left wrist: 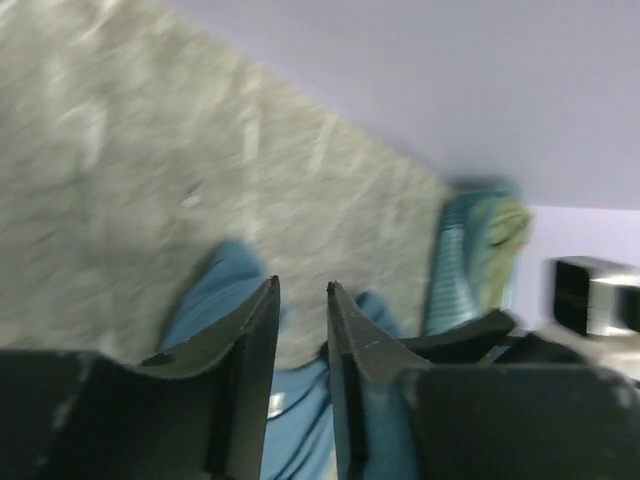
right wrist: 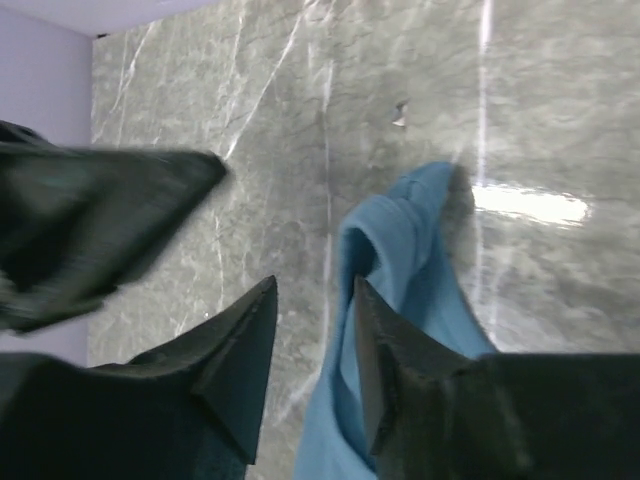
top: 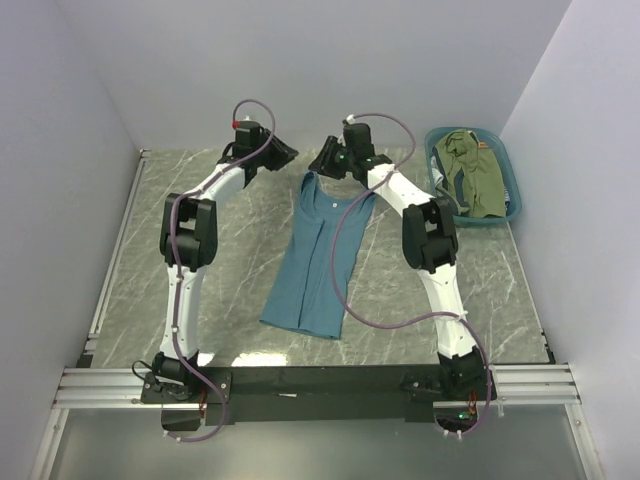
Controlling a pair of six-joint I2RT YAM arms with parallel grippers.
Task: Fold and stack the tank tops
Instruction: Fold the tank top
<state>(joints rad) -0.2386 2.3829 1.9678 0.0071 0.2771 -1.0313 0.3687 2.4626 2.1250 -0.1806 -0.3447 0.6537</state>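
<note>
The teal-blue tank top [top: 310, 270] lies flat and lengthwise in the middle of the table, straps toward the back wall. My left gripper [top: 285, 152] hovers just left of its left strap. Its fingers stand a little apart in the left wrist view [left wrist: 302, 283], with nothing between them and the teal cloth [left wrist: 215, 290] below. My right gripper [top: 322, 162] is over the top's neckline. It is open [right wrist: 315, 280], with table and some teal cloth in the gap and a curled teal strap [right wrist: 400, 250] beside its right finger. The olive-green tank top [top: 480, 175] lies in the basket, with a bit of navy cloth [top: 455, 188] beside it.
The teal plastic basket [top: 480, 226] stands at the back right corner against the right wall; the left wrist view shows it blurred [left wrist: 455, 270]. Walls close the table on three sides. A metal rail [top: 120, 240] runs along the left edge.
</note>
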